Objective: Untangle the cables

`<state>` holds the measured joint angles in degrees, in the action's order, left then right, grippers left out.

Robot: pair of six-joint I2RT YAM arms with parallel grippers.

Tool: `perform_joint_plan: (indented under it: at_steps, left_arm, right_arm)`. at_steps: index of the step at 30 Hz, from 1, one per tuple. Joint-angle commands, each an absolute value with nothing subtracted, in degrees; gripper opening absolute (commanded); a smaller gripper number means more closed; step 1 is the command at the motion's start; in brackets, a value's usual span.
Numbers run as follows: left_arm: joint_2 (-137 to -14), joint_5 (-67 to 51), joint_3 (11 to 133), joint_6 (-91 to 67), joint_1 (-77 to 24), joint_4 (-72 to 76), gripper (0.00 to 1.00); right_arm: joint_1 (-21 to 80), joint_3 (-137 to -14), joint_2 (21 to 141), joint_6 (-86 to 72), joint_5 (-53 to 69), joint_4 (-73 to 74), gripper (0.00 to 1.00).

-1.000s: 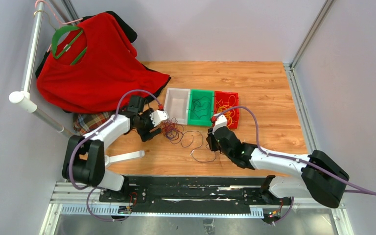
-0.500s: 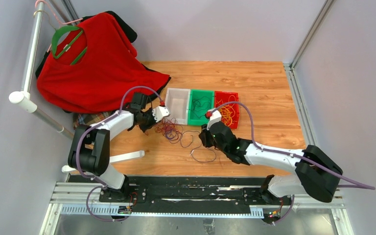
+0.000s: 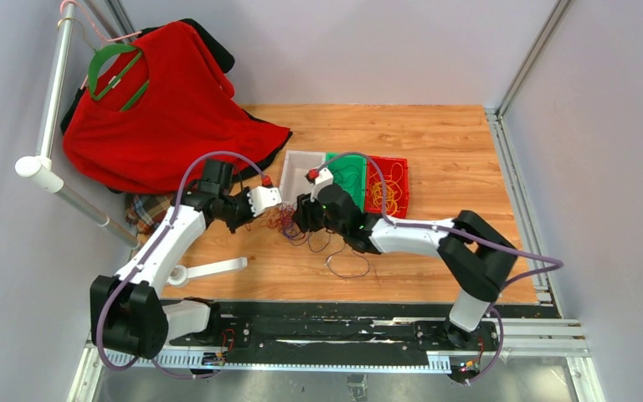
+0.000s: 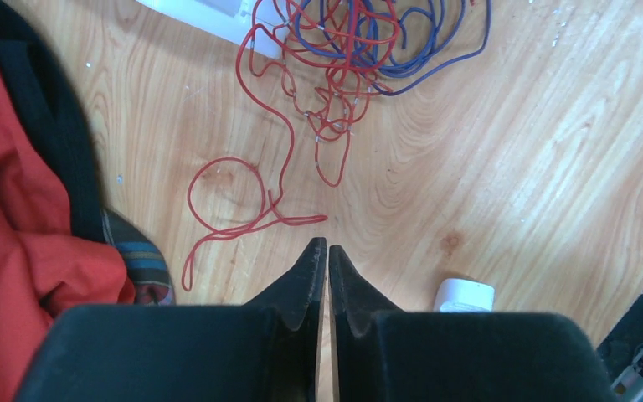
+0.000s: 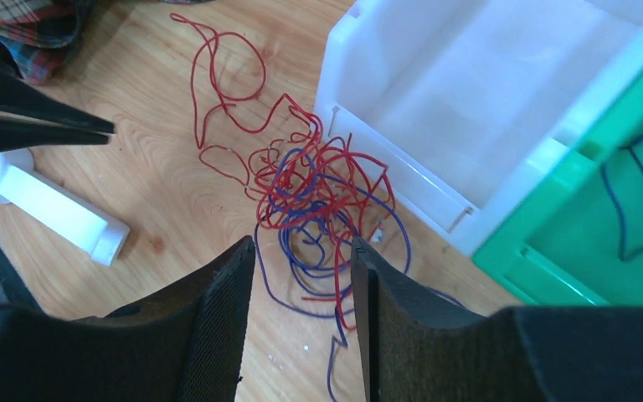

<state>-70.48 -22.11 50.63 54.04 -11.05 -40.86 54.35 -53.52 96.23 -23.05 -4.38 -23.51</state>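
Observation:
A tangle of thin red and purple cables (image 5: pixel 322 188) lies on the wooden table just in front of the white bin (image 5: pixel 469 100). One red strand (image 4: pixel 226 201) trails loose toward my left gripper (image 4: pixel 326 245), which is shut with nothing between its tips, just short of that strand. My right gripper (image 5: pixel 301 244) hovers over the near side of the tangle, open, with purple loops showing between its fingers. In the top view the tangle (image 3: pixel 289 224) sits between the left gripper (image 3: pixel 273 199) and the right gripper (image 3: pixel 300 218). A purple loop (image 3: pixel 347 268) trails toward the near edge.
The white bin (image 3: pixel 301 172), green bin (image 3: pixel 347 167) with a dark cable and red bin (image 3: pixel 400 172) with yellow cables (image 3: pixel 388 194) stand in a row behind the tangle. A red shirt (image 3: pixel 159 117) and plaid cloth (image 3: pixel 146 209) lie at left. A white handle (image 3: pixel 209 269) lies near front.
My left gripper has closed and risen a little, still to the left of the tangle. The right arm has swung left from beside the red bin to the tangle, and its jaws have opened.

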Motion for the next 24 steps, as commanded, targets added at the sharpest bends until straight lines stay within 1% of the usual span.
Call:
perform_joint_plan:
  at_steps: [1,4,8,10,14,15,20,24]
  left_arm:
    - [-68.8,-23.7,49.6,55.9,-10.8,-42.2,0.11]
    - [-71.2,-21.7,49.5,55.1,-10.8,-38.3,0.17]
    - [-77.2,-21.0,51.9,53.7,-10.8,-34.7,0.34]
    - [-80.0,-20.7,52.9,53.5,-10.8,-32.5,0.4]
    - [-84.8,-19.7,54.5,54.1,-10.8,-29.6,0.48]
    - [-86.2,-20.0,55.0,54.3,-10.8,-29.5,0.5]
    - [-89.1,-21.9,56.7,54.8,-10.8,-29.0,0.53]
    - [-90.2,-26.2,57.3,55.7,-10.8,-30.6,0.54]
  right_arm:
    - [55.0,-57.2,103.1,-22.8,-2.8,-23.8,0.46]
    - [55.0,-56.4,105.4,-23.1,-3.3,-24.0,0.43]
    - [55.1,-52.3,104.2,-23.3,-3.9,-24.9,0.33]
    - [55.1,-49.8,102.9,-23.2,-4.2,-25.3,0.24]
    - [55.0,-43.5,99.4,-23.0,-5.3,-25.8,0.02]
    - [55.0,-42.0,98.4,-22.8,-5.9,-25.7,0.01]
    - [54.9,-35.5,92.7,-21.8,-8.3,-24.4,0.01]
    - [54.7,-31.1,87.7,-20.8,-10.5,-21.3,0.01]
